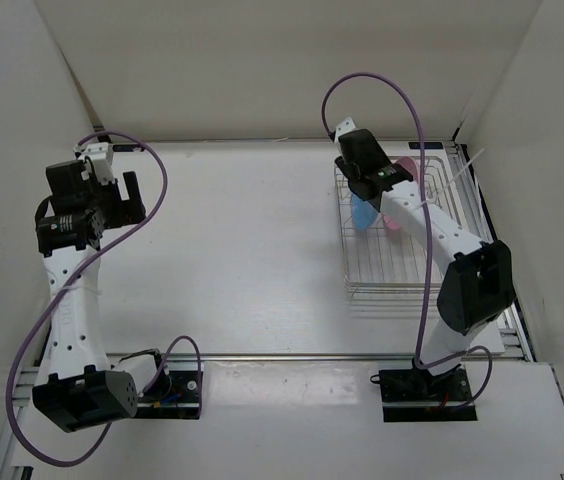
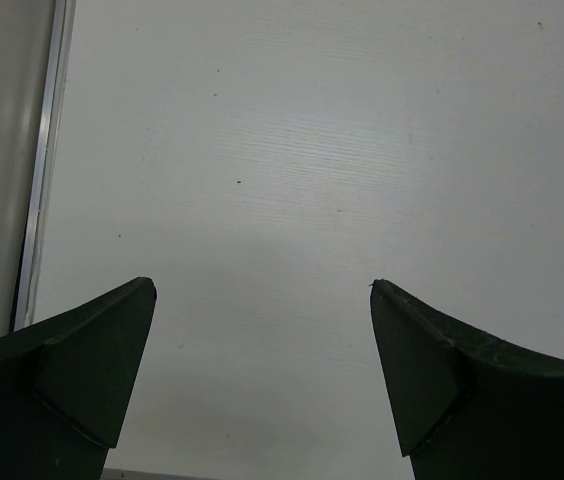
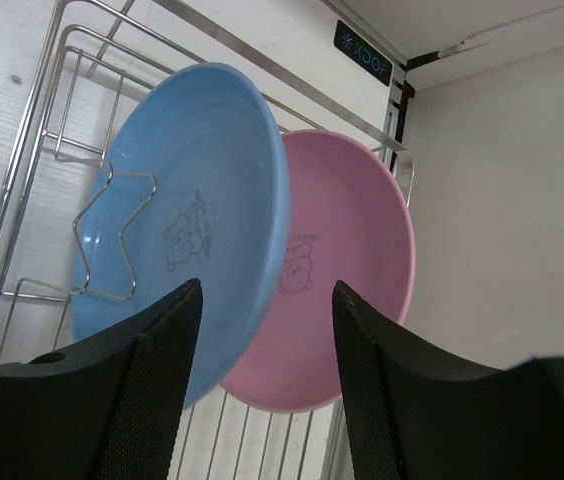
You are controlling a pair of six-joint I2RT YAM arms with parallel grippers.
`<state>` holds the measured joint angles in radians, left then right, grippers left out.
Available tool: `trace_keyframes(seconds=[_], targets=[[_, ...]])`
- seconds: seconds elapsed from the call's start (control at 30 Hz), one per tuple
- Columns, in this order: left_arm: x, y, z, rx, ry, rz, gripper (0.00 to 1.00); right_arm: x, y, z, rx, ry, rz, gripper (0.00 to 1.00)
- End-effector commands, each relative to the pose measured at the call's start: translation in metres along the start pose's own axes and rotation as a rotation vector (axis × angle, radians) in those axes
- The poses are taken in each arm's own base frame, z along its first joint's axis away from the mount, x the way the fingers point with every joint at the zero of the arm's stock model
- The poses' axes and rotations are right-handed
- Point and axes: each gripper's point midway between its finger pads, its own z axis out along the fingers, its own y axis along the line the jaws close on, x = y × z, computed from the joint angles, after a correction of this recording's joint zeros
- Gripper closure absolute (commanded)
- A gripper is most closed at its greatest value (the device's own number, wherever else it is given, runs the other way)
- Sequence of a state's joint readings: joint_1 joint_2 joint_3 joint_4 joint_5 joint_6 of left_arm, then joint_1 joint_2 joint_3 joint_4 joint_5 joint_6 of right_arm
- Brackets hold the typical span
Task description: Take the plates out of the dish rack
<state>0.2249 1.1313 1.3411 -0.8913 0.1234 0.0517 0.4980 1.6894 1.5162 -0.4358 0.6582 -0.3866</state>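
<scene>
Step in hand: taking hold of the first plate; both plates are in the dish rack [image 1: 392, 270], none unloaded yet.
Right tool [image 3: 267, 290]: fingers partly apart, straddling the near rim of the blue plate [image 3: 182, 190]. No firm clamp is visible, and pink shows through the gap beside the right finger.
Blue plate: on edge, leaning, directly ahead of the tool, with its rim edge between the fingers. A star-shaped wire loop [image 3: 112, 235] crosses its face on the left-finger side.
Pink plate [image 3: 357, 250]: on edge just behind the blue one, toward the right-finger side, overlapped by it. Whether they touch I cannot tell.
Right arm pose: reaches forward over the rack with the elbow raised above its near end and the wrist angled down at the far end.
Left tool [image 2: 262, 285]: fingers wide apart, holding nothing, only bare surface [image 2: 292, 150] beneath.
Left arm pose: extended forward, well apart from the rack.
Next move (judgement): bring the fingers together on the blue rim alone, then lift it up past the wire loop without dragging the pink plate.
Risk (judgement): the thin, slick rim may slip or pivot in the pinch.
</scene>
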Motion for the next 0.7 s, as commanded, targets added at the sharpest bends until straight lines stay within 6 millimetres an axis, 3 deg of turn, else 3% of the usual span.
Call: trace_keyframes(seconds=[0.0,0.2,0.33,0.67], targets=[[-0.003,0.002,0.001,-0.015,-0.030,0.017,0.00,-0.031,-0.023,0.000,0.098,-0.070,0.040,0.41],[-0.002,0.006,0.003,-0.026,-0.027,0.046,0.00,-0.020,-0.017,0.018,0.146,-0.016,-0.011,0.46],[-0.004,0.006,0.004,-0.026,-0.036,0.056,0.00,-0.015,-0.012,0.027,0.157,0.013,-0.036,0.66],[0.004,0.007,0.014,-0.025,-0.020,0.054,0.00,-0.016,-0.026,0.029,0.245,0.048,-0.057,0.83]])
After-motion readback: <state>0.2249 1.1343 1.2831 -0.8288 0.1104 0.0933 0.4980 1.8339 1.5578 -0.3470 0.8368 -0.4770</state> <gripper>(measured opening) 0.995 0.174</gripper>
